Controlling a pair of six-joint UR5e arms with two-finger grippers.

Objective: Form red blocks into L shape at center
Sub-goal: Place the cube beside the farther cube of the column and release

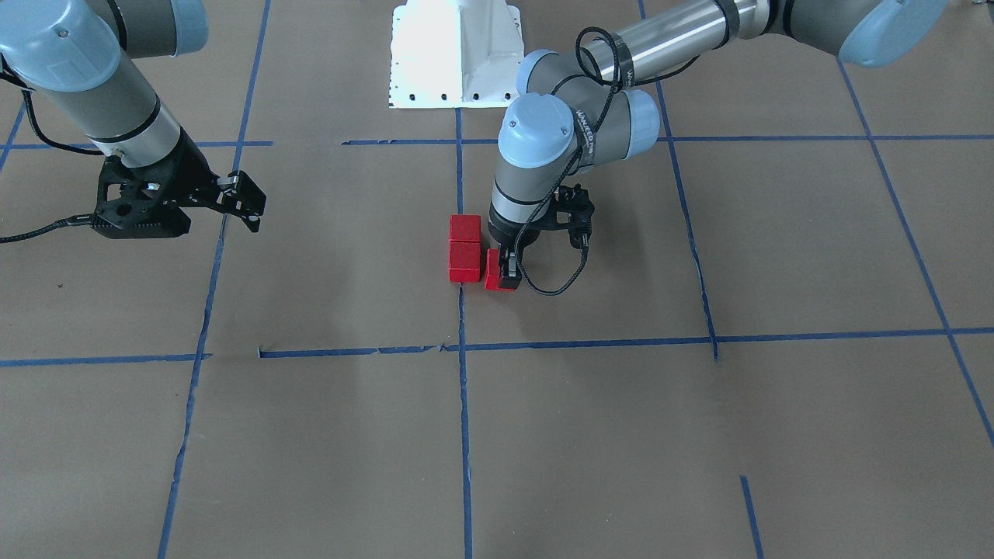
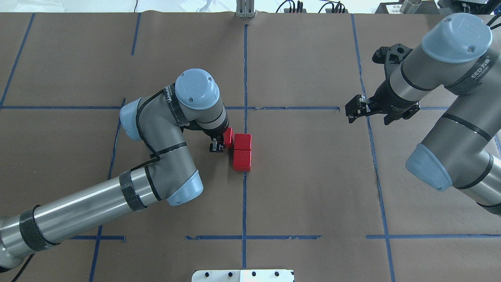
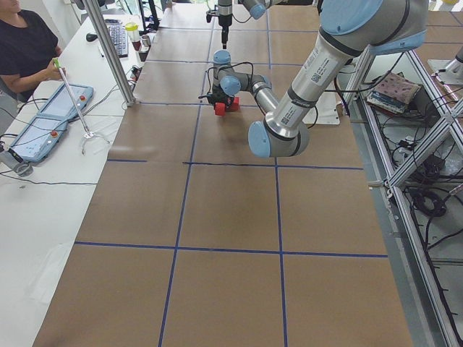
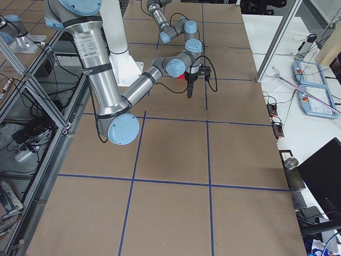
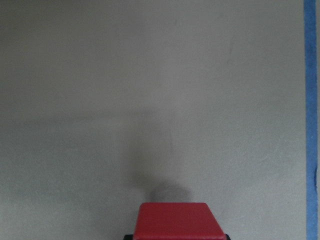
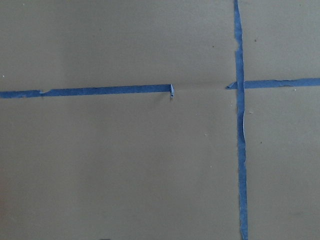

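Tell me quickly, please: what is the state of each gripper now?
Left gripper: closed on a small matte red cube, beside the two other red cubes.
Right gripper: open, holding nothing.

red block [image 1: 491, 279] half hidden, left tool [image 1: 506, 270] obscured

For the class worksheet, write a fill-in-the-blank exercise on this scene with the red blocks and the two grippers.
There are ___ red blocks here. The left gripper is shut on ___ block. The two free blocks touch each other and lie on a ___ tape line. The right gripper holds ___.
Missing words: three; one; blue; nothing.
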